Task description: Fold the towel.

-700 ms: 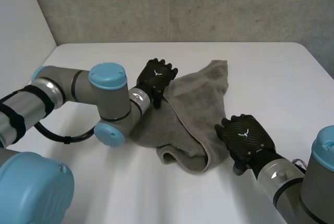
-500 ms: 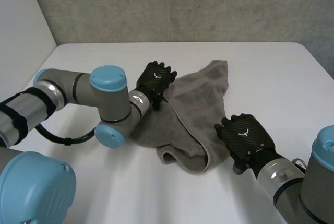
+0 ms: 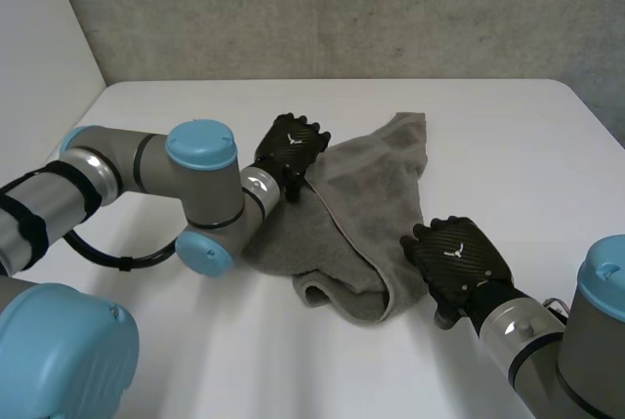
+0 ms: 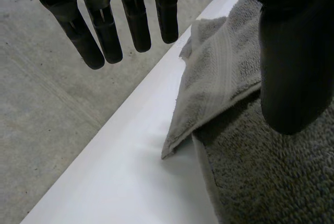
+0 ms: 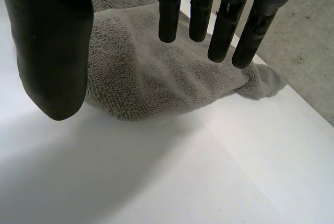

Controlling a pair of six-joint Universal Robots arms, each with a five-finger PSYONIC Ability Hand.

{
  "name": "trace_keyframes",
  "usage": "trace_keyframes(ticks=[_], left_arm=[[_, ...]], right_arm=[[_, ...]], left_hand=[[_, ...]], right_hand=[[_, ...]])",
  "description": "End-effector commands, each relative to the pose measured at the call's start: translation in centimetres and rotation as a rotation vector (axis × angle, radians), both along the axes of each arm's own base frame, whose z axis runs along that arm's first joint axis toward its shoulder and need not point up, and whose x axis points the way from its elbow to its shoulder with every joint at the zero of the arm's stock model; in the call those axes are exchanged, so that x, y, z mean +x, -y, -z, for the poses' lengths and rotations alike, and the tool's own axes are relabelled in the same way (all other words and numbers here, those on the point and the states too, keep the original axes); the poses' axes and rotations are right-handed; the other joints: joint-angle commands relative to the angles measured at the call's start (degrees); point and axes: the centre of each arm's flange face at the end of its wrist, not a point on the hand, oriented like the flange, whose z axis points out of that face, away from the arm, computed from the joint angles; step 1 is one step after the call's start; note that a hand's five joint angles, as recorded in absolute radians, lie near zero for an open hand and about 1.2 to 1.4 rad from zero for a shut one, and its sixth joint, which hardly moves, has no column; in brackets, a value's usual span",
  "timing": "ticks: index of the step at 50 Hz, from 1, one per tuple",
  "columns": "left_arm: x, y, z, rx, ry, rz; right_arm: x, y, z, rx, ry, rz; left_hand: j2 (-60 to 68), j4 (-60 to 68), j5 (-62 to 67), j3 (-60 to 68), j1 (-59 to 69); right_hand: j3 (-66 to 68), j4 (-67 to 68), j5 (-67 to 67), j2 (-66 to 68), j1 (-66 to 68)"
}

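Change: right hand (image 3: 457, 258) has barely moved from where it was a moment earlier; the left hand (image 3: 291, 146) and the cloth lie as they did.
Towel: grey terry, crumpled and partly doubled over itself, lying mid-table. One narrow end reaches toward the far edge, and a rolled fold sits at the near end.
Towel border: in the left wrist view a flat-woven strip runs along a turned-over layer, whose corner rests on the table top.
Left hand: at the towel's left edge, fingers straight and set apart from the thumb, grasping nothing; the thumb is above the cloth.
Right hand: just beside the towel's near-right edge, fingers straight, thumb apart, released.
Left arm: its light-blue cap (image 3: 200, 146) sits left of the towel, forearm reaching across to the hand.
Table: white (image 3: 508, 136), with the towel near its middle.
Wall: grey (image 3: 342, 9), behind the table's far edge.
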Motion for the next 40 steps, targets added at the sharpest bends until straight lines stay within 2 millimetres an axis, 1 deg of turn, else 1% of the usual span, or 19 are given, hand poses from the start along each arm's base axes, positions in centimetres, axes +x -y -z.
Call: trace_keyframes(ticks=[1,3,5,8,10,11,13,16,18,19,21,24,26,27,29,30,32,38,40], left_arm=[[0.3,-0.5,-1.6,-0.004,-0.013,0.002],[0.4,-0.8,-2.0,-0.003,-0.017,0.003],[0.7,-1.2,-3.1,-0.002,-0.034,0.003],[0.9,-1.4,-3.5,0.006,-0.045,0.002],[1.3,-2.0,-4.8,0.023,-0.072,0.002],[1.3,-2.0,-4.8,0.023,-0.072,0.002],[2.0,-2.6,-5.7,0.049,-0.097,-0.01],[2.7,-2.7,-6.0,0.064,-0.105,-0.021],[3.9,-3.3,-6.6,0.09,-0.112,-0.039],[3.9,-3.3,-6.6,0.09,-0.112,-0.039],[5.3,-3.8,-6.9,0.108,-0.103,-0.067],[5.9,-4.0,-7.0,0.113,-0.097,-0.091],[7.5,-4.3,-7.3,0.14,-0.092,-0.143],[7.5,-4.3,-7.3,0.14,-0.092,-0.143],[9.3,-5.0,-7.3,0.181,-0.073,-0.217],[9.3,-5.0,-7.3,0.181,-0.073,-0.217],[10.8,-5.7,-7.0,0.215,-0.05,-0.272],[12.5,-6.5,-6.4,0.25,-0.032,-0.311],[13.0,-7.0,-5.6,0.28,-0.018,-0.32]], right_arm=[[0.0,0.2,-0.1,-0.008,0.004,0.004],[-0.1,0.2,-0.1,-0.008,0.003,0.006],[-0.1,0.2,-0.1,-0.008,0.003,0.006],[-0.1,0.2,-0.1,-0.008,0.003,0.006],[0.0,0.1,-0.1,-0.008,0.003,0.004],[0.0,0.1,-0.1,-0.008,0.003,0.004],[0.0,0.1,-0.1,-0.008,0.003,0.003],[0.0,0.0,-0.1,-0.008,0.004,0.001],[-0.1,0.1,-0.2,-0.009,0.006,0.003],[-0.1,0.1,-0.2,-0.009,0.006,0.003],[-0.1,0.1,-0.3,-0.012,0.008,0.006],[-0.1,0.1,-0.3,-0.016,0.011,0.005],[-0.1,0.0,-0.4,-0.022,0.018,-0.006],[-0.1,0.0,-0.4,-0.022,0.018,-0.006],[0.0,-0.1,-0.6,-0.025,0.026,-0.016],[0.0,-0.1,-0.6,-0.025,0.026,-0.016],[0.1,-0.2,-0.7,-0.027,0.033,-0.027],[0.6,-0.9,-0.9,-0.024,0.065,-0.109],[0.9,-1.3,-1.0,-0.023,0.075,-0.153]], left_hand=[[-1.66,-2.17,-12.54,-2.25,-2.15],[-1.66,-2.17,-12.54,-2.25,-2.15],[-1.66,-2.17,-12.54,-2.25,-2.15],[-1.66,-2.17,-12.54,-2.25,-2.15],[-1.49,-2.01,-12.38,-2.08,-1.98],[-1.49,-2.01,-12.38,-2.08,-1.98],[-1.15,-1.67,-12.04,-1.75,-1.65],[-0.98,-1.5,-11.87,-1.58,-1.48],[0.02,-0.5,-10.87,-0.58,-0.48],[0.03,-0.49,-10.86,-0.57,-0.47],[1.53,1.01,-9.36,0.93,1.03],[2.89,2.37,-8.0,2.29,2.39],[2.89,2.37,-8.0,2.29,2.39],[2.89,2.37,-8.0,2.29,2.39],[2.89,2.37,-8.0,2.29,2.39],[2.89,2.37,-8.0,2.29,2.39],[2.72,2.2,-8.17,2.12,2.22],[2.55,2.03,-8.34,1.95,2.05],[2.38,1.87,-8.51,1.79,1.89]], right_hand=[[-1.42,-0.99,-0.71,-1.44,-2.18],[-1.42,-0.99,-0.71,-1.44,-2.18],[-1.42,-0.99,-0.71,-1.44,-2.18],[-1.42,-0.99,-0.71,-1.44,-2.18],[-1.42,-0.99,-0.71,-1.44,-2.18],[-1.42,-0.99,-0.71,-1.44,-2.18],[-1.42,-0.99,-0.71,-1.44,-2.18],[-1.42,-0.99,-0.71,-1.44,-2.18],[-1.42,-0.99,-0.71,-1.44,-2.18],[-1.42,-0.99,-0.71,-1.44,-2.18],[-1.26,-0.82,-0.54,-1.27,-2.02],[-1.25,-0.82,-0.54,-1.27,-2.01],[-1.25,-0.82,-0.54,-1.27,-2.01],[-1.25,-0.82,-0.54,-1.27,-2.01],[-1.42,-0.99,-0.71,-1.44,-2.18],[-1.42,-0.99,-0.71,-1.44,-2.18],[-1.42,-0.99,-0.71,-1.44,-2.18],[-1.42,-0.99,-0.71,-1.44,-2.18],[-1.25,-0.82,-0.54,-1.27,-2.01]])
